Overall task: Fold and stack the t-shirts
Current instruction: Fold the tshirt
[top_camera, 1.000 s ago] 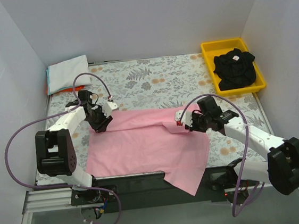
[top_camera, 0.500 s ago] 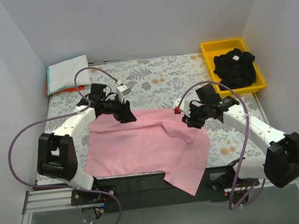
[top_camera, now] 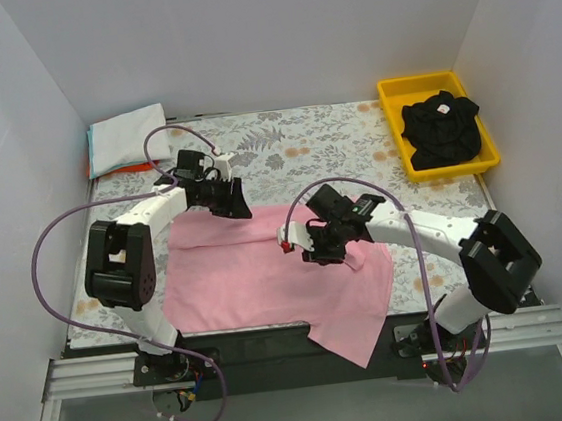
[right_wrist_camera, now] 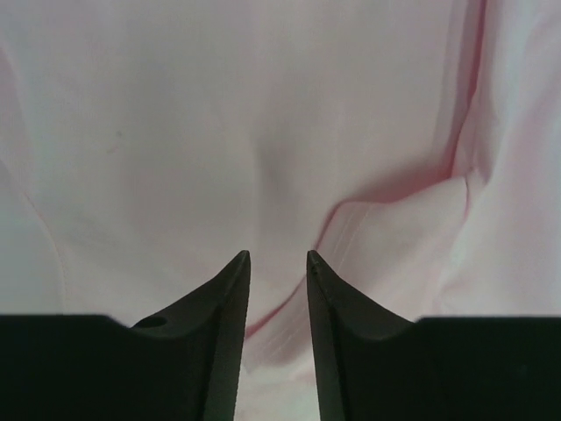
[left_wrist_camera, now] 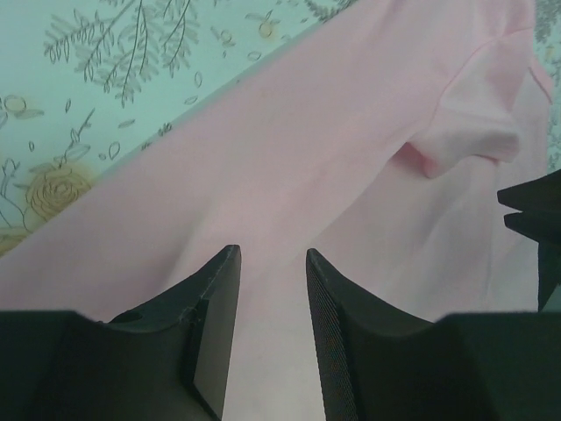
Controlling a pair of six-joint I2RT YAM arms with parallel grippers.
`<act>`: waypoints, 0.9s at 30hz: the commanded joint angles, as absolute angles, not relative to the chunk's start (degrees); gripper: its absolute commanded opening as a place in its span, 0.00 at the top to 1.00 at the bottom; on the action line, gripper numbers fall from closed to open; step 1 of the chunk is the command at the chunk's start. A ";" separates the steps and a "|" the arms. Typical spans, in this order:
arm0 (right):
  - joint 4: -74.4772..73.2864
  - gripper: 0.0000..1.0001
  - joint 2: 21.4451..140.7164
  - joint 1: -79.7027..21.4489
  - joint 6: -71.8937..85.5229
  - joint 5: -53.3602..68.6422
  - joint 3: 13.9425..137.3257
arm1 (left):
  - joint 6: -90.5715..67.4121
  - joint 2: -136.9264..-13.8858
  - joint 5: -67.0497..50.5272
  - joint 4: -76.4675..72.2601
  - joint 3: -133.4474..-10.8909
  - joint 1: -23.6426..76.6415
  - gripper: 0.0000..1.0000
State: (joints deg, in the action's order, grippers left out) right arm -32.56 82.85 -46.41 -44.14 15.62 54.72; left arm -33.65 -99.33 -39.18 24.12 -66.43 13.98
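Under right hand [top_camera: 317,250], pink shirt [top_camera: 257,273] part hidden

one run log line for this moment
stage: folding pink t-shirt | left pincer: open over far edge | right pincer: open over middle | black t-shirt: in yellow tray

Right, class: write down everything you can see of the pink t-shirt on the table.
The pink t-shirt is plain, soft, light pink cloth, spread mostly flat on the floral table cloth, with one corner hanging over the near edge. A fold runs across its right side, with creases around it. The left gripper is at its far edge and the right gripper is over its middle, both with a narrow gap between the fingers; whether either pinches the cloth is unclear.
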 commanded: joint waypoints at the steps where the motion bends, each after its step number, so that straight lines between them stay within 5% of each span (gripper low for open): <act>1: -29.98 0.60 87.44 -47.37 -38.43 13.63 59.14 | -33.31 -99.32 -35.86 28.92 -67.76 13.36 0.65; 12: -24.00 0.52 96.15 -45.27 -34.19 8.00 60.03 | -32.34 -98.00 -34.28 29.09 -67.15 12.83 0.65; 23: -26.10 0.51 101.95 -38.06 -29.89 17.13 64.42 | -32.43 -97.21 -35.24 29.18 -65.74 12.13 0.66; 27: -28.47 0.67 104.94 -35.95 -27.51 20.91 66.88 | -32.52 -97.29 -35.25 29.27 -65.74 12.04 0.65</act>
